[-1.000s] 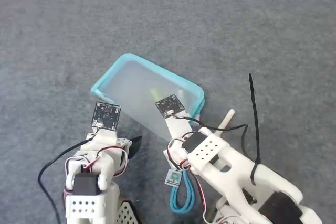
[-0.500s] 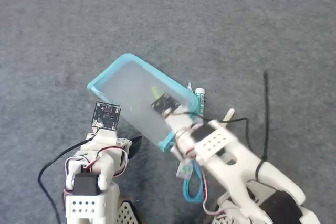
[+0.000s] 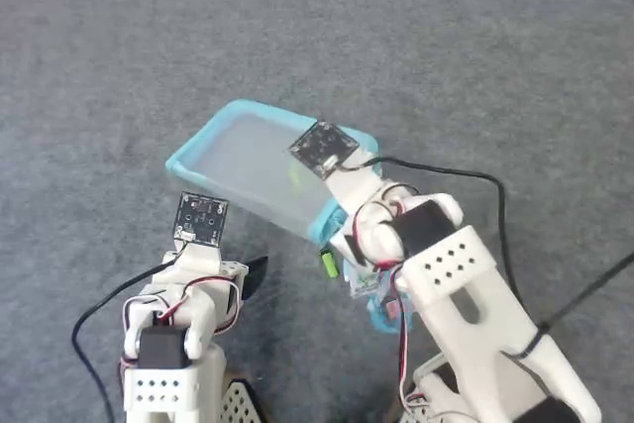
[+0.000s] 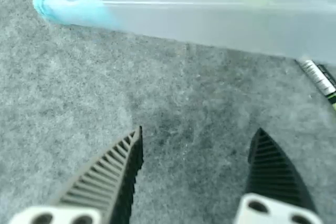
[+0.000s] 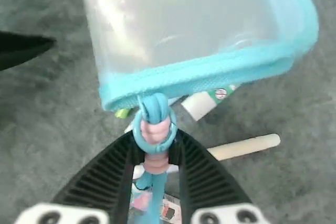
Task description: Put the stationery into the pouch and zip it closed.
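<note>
1. The right claw (image 5: 155,148) is clenched hard, both jaws squeezing the teal loop (image 5: 153,113), a pink-wrapped cord at the pouch's corner.
2. Just past the tips, that loop runs straight into the teal-trimmed edge of the pouch (image 5: 199,24). The pouch is frosted and see-through, and it stretches away from the claw.
3. Peeking out from under that trimmed edge is a white marker (image 5: 206,102). A wooden stick (image 5: 244,147) lies just beside it, and both are outside the pouch.
4. In the high view, a green-tipped pen (image 3: 325,263) lies on the grey surface (image 3: 495,66), tight against the pouch's near corner and close by the right arm's wrist.
5. Something pale green shows through the pouch wall, too blurred to name.
6. Over to the left claw (image 4: 194,169): it is released, jaws spread wide with only grey surface between them.
7. It sits near the pouch's long side, clearly apart from it.
8. Whether the zip is open or closed, I cannot tell.
</note>
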Robot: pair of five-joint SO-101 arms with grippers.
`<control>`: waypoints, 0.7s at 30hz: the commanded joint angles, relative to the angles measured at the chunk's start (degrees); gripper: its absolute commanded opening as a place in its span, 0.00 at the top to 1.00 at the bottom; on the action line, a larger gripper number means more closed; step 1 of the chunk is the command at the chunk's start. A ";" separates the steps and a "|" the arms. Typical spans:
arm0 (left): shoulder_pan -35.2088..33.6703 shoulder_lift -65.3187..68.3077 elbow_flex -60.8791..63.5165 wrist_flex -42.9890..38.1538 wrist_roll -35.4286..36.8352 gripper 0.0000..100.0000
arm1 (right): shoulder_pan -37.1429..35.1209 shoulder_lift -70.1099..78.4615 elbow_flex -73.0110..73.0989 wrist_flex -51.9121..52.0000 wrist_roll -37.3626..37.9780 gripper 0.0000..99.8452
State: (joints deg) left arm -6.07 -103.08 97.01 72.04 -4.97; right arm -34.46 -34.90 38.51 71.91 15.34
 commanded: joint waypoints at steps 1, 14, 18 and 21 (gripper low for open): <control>-0.09 -1.14 -0.48 0.18 1.05 0.69 | -1.98 -2.77 -4.66 1.80 2.29 0.99; 3.78 -1.14 -0.48 0.18 1.14 0.69 | -2.24 -3.47 -4.22 2.15 2.29 0.99; 6.68 -1.14 -0.48 0.18 0.97 0.69 | -4.44 -3.38 -2.37 0.22 2.37 0.99; 9.85 -1.14 -0.48 -0.09 1.05 0.69 | -5.14 -3.38 -1.58 0.13 2.46 0.99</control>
State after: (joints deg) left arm 0.00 -103.08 97.01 72.04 -4.97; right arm -38.51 -34.99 37.36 73.23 17.27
